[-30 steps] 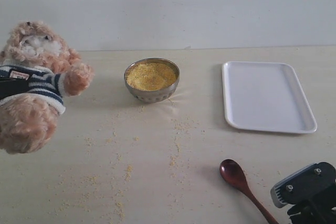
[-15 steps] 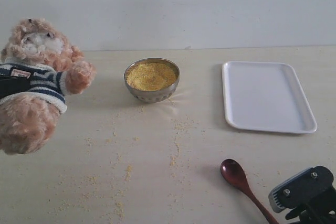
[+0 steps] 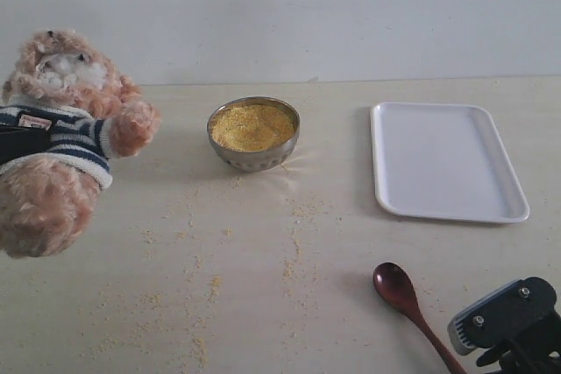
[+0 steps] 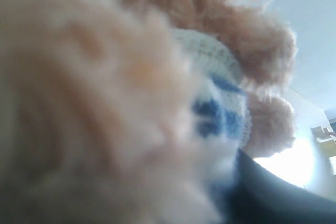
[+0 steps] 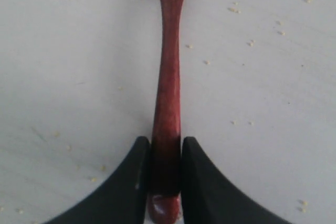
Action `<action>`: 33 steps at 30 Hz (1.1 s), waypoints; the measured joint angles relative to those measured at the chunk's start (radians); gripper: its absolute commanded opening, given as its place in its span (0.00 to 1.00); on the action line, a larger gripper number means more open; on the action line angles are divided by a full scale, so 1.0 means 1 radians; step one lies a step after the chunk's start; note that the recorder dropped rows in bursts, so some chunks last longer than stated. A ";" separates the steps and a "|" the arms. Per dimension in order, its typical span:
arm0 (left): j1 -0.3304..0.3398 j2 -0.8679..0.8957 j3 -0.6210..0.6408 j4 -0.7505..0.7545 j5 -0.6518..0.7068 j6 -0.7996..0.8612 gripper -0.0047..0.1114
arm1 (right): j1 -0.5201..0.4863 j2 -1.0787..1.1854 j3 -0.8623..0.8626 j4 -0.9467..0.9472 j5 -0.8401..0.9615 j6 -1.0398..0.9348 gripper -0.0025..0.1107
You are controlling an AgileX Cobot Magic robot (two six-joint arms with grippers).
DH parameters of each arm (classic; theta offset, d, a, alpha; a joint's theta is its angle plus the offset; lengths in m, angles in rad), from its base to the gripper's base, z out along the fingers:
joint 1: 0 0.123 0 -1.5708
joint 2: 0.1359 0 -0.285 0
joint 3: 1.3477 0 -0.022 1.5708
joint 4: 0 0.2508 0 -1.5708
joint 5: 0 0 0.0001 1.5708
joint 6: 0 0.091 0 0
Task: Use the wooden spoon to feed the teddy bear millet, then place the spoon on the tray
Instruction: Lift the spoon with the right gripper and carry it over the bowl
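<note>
The teddy bear (image 3: pixel 61 137) hangs tilted at the far left, with a dark finger of my left gripper across its striped shirt (image 3: pixel 13 142). The left wrist view is filled with blurred bear fur (image 4: pixel 105 103) and one dark finger (image 4: pixel 273 195). The wooden spoon (image 3: pixel 399 293) lies on the table near the front right. My right gripper (image 5: pixel 165 141) is shut on the spoon's handle (image 5: pixel 168 77) close to its end. Millet (image 3: pixel 252 126) fills a metal bowl (image 3: pixel 254 157) at the middle back. The white tray (image 3: pixel 447 159) lies at the right with nothing on it.
Loose millet specks (image 3: pixel 294 260) are strewn over the table in front of the bowl and around the spoon (image 5: pixel 233 9). My right arm's grey mount (image 3: pixel 504 314) sits at the bottom right corner. A pale wall stands behind the table.
The bear has barely moved. My right gripper's mount has sunk a little toward the bottom edge, and the spoon's bowl has shifted slightly to the right.
</note>
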 measured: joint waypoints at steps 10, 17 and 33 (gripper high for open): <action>0.000 0.000 0.000 0.000 0.000 0.000 0.08 | 0.000 0.000 0.000 0.000 0.000 0.000 0.21; 0.000 0.000 0.000 0.000 0.000 0.000 0.08 | 0.000 0.000 0.000 0.000 0.002 0.006 0.30; 0.000 0.000 0.000 0.000 0.000 0.000 0.08 | 0.000 0.000 -0.001 0.000 0.002 -0.016 0.02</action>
